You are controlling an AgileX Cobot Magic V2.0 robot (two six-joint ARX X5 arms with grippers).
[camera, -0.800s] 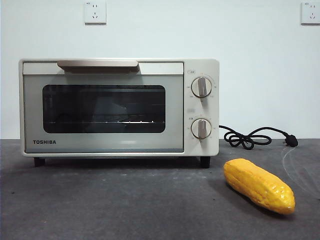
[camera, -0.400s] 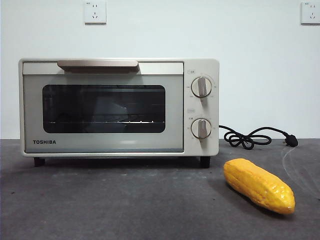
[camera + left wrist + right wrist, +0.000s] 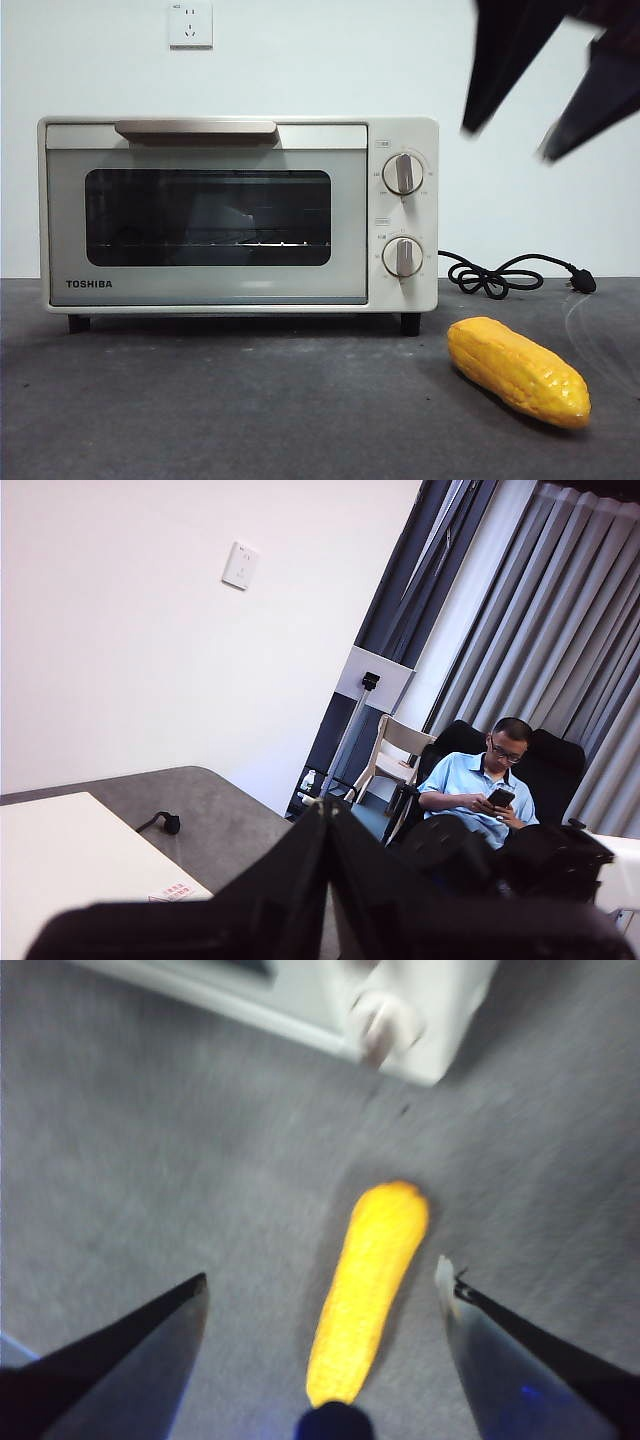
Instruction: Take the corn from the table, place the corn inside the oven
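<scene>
right gripper: my two black jaws are spread wide and hold nothing; in the wrist view the corn lies between them, touched by neither. in the front view this gripper hangs in the upper right, high above the table, its two dark tips pointing down and apart.

left gripper: my jaws here are pressed together to a single point with nothing between them; they face out over the oven's top toward the room, away from the work.

corn: a glossy yellow-orange cob lying flat on the table, to the right of the oven and nearer the front camera, tapered end toward the lower right. seen from my right wrist as corn, blurred, running lengthwise between the jaws.

oven: cream-white, door closed, dark glass window, beige handle along the top of the door, two round knobs at its right side. standing close to the corn.

table: dark grey, mottled; it bears the oven and the corn.

cord: black, coiled on the table behind the corn, right of the oven.

wall socket: white, on the wall above the oven.
</scene>
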